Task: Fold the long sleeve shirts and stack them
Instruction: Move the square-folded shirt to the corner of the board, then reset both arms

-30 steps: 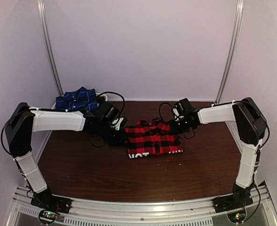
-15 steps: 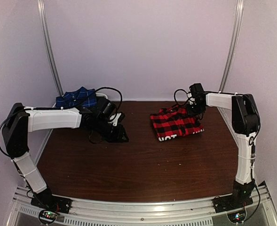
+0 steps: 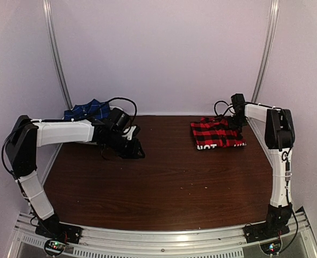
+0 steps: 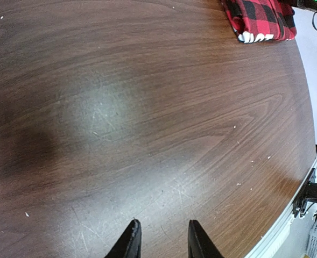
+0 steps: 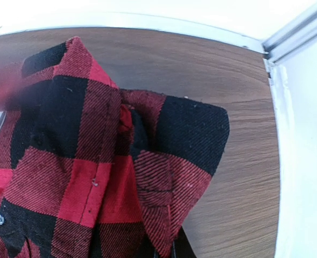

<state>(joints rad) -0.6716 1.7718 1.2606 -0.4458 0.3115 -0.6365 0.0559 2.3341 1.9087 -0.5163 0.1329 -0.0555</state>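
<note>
From its base at the near edge of the dark brown wooden table (image 3: 169, 188), the left arm rises to a bent elbow. Its forearm then runs level toward the middle, with the wrist tipped down. The left gripper (image 4: 163, 243) hangs just above bare wood, fingers apart and holding nothing. The right arm stands tall from its near base, folds at the elbow and reaches back toward the far right corner. There the right gripper (image 5: 167, 251) is clamped together on a fold of the soft red-and-black checked shirt (image 5: 93, 161). That shirt lies folded on the table directly below this hand, its white block letters (image 3: 208, 145) along the near edge, well apart from the left gripper, ahead and to its right. The navy blue plaid shirt (image 3: 85, 112) lies bunched behind the left wrist, at the far left corner.
</note>
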